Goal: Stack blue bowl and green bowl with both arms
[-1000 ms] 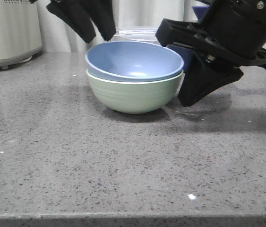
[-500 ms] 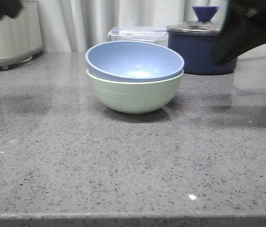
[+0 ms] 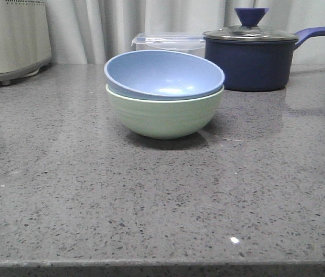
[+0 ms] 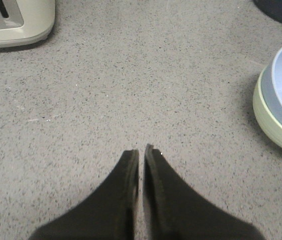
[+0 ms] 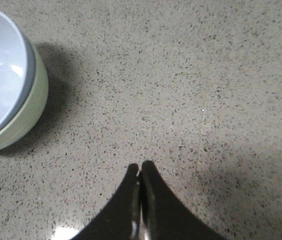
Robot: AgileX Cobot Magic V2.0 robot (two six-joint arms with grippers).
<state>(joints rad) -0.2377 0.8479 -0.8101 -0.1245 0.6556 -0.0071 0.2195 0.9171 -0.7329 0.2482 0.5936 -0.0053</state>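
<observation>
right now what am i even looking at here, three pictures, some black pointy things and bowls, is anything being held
This is a two-armed robot at a grey counter. One picture looks forward over the counter; the other two come from cameras on each wrist, looking down past the fingers. The black points are the left gripper and the right gripper, each closed with nothing in it, apart from the bowls. The blue bowl sits nested inside the green bowl, so the stacking looks done. Behind them stand a clear lidded container, a navy saucepan with its lid on, and a pale appliance at the left.
</observation>
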